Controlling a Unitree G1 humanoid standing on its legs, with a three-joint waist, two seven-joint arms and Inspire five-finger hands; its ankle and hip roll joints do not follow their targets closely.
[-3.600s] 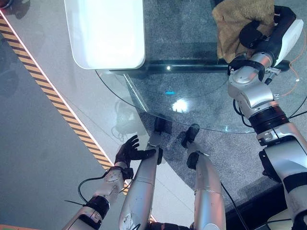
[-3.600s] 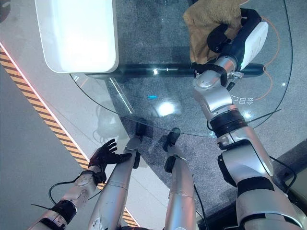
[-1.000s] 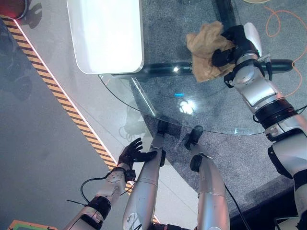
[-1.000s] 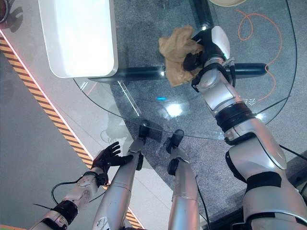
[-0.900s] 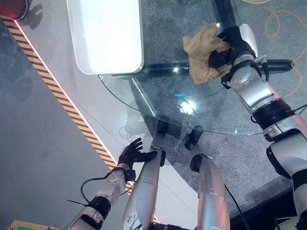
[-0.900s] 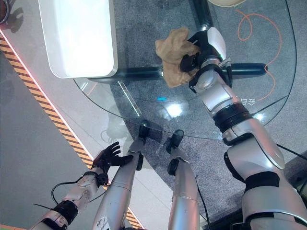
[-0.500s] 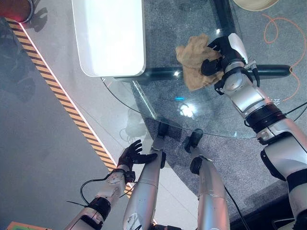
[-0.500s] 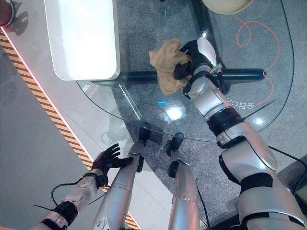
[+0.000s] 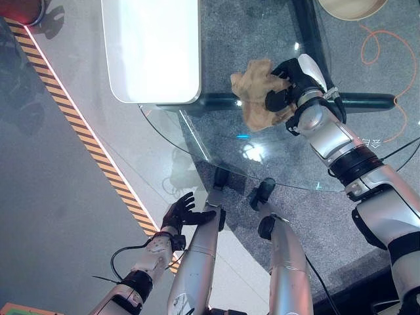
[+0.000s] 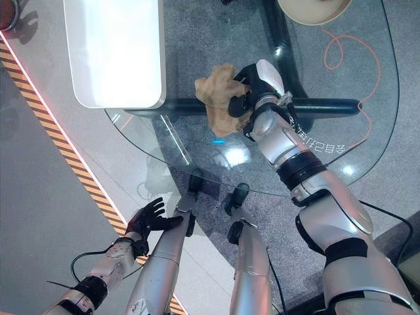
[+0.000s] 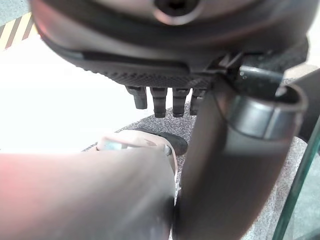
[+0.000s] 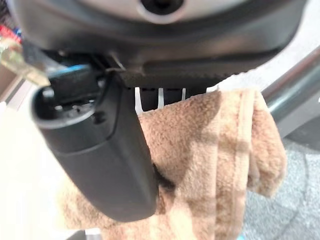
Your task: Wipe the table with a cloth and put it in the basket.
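tan cloth (image 9: pixel 258 92) is bunched in the right hand (image 9: pixel 286 82), fingers curled round it, on the glass table (image 9: pixel 282 157) toward its near side. it trails leftward from the palm. the basket (image 10: pixel 308 10) sits on the table, contents unreadable. the left hand (image 9: pixel 180 211) hangs low with relaxed fingers, much farther off.
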